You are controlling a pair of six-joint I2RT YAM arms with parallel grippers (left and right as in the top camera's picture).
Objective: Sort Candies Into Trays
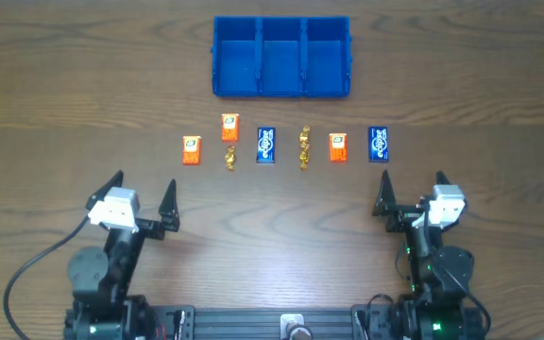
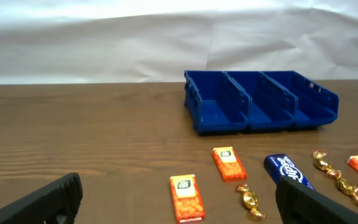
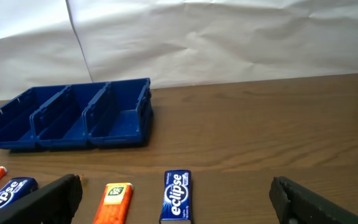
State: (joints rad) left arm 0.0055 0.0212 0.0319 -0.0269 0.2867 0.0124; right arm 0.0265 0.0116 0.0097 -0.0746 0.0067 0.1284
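left gripper (image 1: 144, 181): released, jaws spread wide, holding and touching nothing. It sits near its base, well short of the candy row.
right gripper (image 1: 413, 179): same, fully open, nothing between the fingers (image 3: 48, 199), clear of the candies.
tray (image 1: 281, 93): blue, three compartments side by side, at the far middle of the table (image 1: 64, 113), beyond the candy row and apart from it.
orange boxes: three. The left one (image 1: 192, 149) is at the row's left end, the second (image 1: 229, 127) sits slightly nearer the tray, and the third (image 1: 338, 147) is right of centre.
blue packs: two. One is mid-row (image 1: 265, 144), the other at the row's right end (image 1: 378, 144).
gold candies: one just below the second orange box (image 1: 230, 157), plus a longer gold cluster (image 1: 304, 148) between the mid blue pack and the third orange box.
hard to tell: how many pieces are in the gold cluster, as the wrappers run together.
cut off, left wrist view: the third orange box is clipped by the frame edge, and the mid blue pack is partly behind a finger.
cut off, right wrist view: one orange box is clipped at the edge, and one blue pack is half behind a finger.
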